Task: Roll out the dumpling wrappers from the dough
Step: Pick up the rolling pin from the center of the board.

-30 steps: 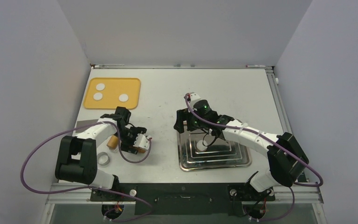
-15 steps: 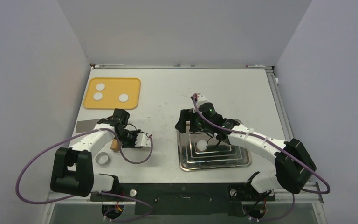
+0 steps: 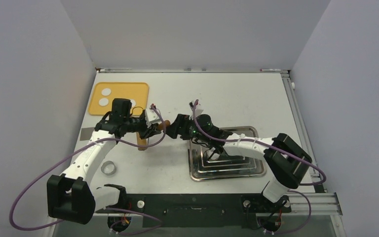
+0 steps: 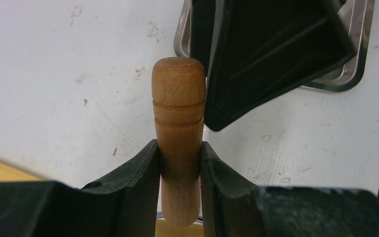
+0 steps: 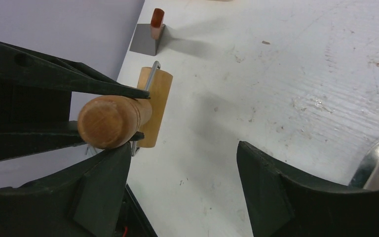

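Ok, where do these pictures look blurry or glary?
Left wrist view: the left gripper is soft near the lens, the wooden roller sharp. Top view: the steel tray glints with reflections. Right wrist view: a soft shadow lies on the table.

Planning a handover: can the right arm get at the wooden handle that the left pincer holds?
Probably yes. The right pincer stands open beside the wooden handle, whose free end sticks out of the left pincer. Nothing lies between them; it seems to need only a small sideways shift.

Wooden handle between jaws (metal tray beyond)
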Controlling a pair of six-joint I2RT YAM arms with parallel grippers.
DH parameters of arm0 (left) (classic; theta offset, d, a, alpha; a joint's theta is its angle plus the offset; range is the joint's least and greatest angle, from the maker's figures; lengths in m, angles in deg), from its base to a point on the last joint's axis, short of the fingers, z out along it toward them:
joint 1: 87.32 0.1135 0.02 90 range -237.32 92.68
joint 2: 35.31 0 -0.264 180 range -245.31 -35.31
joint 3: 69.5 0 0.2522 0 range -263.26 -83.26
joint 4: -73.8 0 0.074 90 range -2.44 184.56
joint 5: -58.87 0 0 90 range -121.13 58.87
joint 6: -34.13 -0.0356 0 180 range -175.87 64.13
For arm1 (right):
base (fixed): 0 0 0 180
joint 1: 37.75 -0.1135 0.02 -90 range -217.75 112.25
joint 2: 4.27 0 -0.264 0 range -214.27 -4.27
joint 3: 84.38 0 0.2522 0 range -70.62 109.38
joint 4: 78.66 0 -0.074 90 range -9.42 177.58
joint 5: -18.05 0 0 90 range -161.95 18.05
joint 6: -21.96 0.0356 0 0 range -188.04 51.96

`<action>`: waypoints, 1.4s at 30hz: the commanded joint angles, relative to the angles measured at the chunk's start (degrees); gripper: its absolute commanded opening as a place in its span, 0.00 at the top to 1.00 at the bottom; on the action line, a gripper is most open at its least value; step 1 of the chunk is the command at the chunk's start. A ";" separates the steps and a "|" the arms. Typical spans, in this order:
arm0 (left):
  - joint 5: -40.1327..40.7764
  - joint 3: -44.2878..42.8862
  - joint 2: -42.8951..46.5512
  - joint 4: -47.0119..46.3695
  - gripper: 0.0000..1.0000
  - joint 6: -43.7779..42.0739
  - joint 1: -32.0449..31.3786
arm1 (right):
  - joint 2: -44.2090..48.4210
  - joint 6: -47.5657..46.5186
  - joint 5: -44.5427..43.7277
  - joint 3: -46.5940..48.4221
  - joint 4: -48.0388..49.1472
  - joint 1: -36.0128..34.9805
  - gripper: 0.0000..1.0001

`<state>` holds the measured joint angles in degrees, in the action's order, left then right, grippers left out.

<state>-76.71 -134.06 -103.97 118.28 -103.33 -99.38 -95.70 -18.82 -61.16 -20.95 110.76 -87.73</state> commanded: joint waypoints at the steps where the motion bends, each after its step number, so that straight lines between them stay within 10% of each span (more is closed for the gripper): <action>1: -4.19 -0.14 1.75 -10.64 1.00 11.28 -0.70 | -2.41 5.69 1.91 1.71 14.37 -0.61 0.27; 12: -4.75 0.36 0.91 -16.87 1.00 17.42 -2.82 | -6.07 9.94 0.70 0.27 28.33 -0.46 0.40; 23: -3.34 0.87 0.11 -20.37 1.00 19.73 -3.59 | 6.56 8.71 -10.07 -6.72 19.12 0.43 0.33; 42: -1.46 0.36 -0.85 -24.34 1.00 22.95 -6.36 | -3.10 8.35 -7.43 4.22 11.13 -0.82 0.50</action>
<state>-77.44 -132.38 -104.78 100.64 -82.80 -105.23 -98.00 -10.67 -69.64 -18.32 121.71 -87.73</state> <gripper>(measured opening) 0.263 0.527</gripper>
